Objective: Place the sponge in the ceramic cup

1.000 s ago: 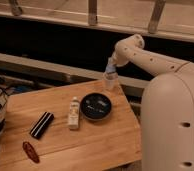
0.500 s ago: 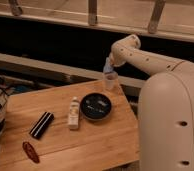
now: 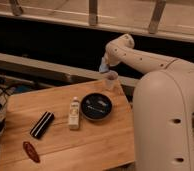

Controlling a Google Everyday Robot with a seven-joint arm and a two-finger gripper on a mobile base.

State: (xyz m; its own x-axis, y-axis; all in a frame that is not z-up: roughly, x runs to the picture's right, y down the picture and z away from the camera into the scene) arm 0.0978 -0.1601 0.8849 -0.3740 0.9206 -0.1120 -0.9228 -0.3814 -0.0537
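Note:
The light-blue sponge (image 3: 104, 64) hangs at the tip of my gripper (image 3: 105, 66), which is shut on it at the table's far right corner. Just below it and slightly to the right stands the pale ceramic cup (image 3: 110, 80), upright near the back edge of the wooden table (image 3: 50, 102). The sponge is above the cup's rim, not inside it. My arm (image 3: 140, 60) reaches in from the right.
A wide black bowl (image 3: 96, 106) sits just in front of the cup. A small white bottle (image 3: 75, 112) lies left of the bowl, then a black box (image 3: 42, 125) and a reddish-brown object (image 3: 31, 151) near the front left. My pale body (image 3: 165, 120) fills the right side.
My gripper with the sponge has drifted slightly left over the cup. Everything on the table has stayed put.

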